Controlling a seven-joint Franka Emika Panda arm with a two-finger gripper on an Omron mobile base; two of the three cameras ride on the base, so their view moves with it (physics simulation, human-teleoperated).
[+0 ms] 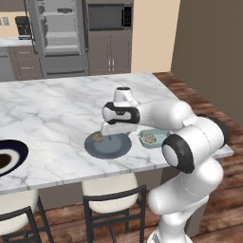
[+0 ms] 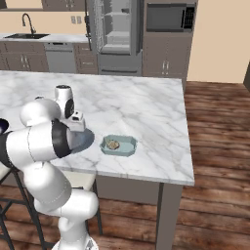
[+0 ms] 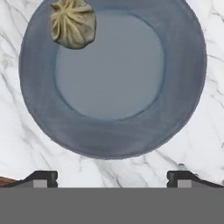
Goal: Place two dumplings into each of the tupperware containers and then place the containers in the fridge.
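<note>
The gripper (image 3: 112,177) hangs over the grey-blue plate (image 3: 113,135) with its jaws spread wide and nothing between them; its two dark fingertips (image 3: 41,178) stand well apart at the bottom of the hand view, above bare marble just off the plate's rim.

One dumpling (image 3: 72,23) lies on the plate's rim, at the upper left in the hand view. From the left base view the same dumpling (image 1: 98,137) sits at the plate's (image 1: 108,146) left edge, with the hand (image 1: 114,128) above the plate.

One teal container (image 2: 118,145) stands on the island counter (image 2: 146,112) just beside the plate, near the counter's front edge. It holds one dumpling.

One navy-rimmed plate (image 1: 12,156) lies at the left edge of the left base view, well apart from the rest.

The fridge (image 2: 114,34) stands across the room behind the island, its door open and pale shelves showing. One microwave (image 2: 171,17) is built in to its right. Two stools (image 1: 114,190) stand under the counter's front.
</note>
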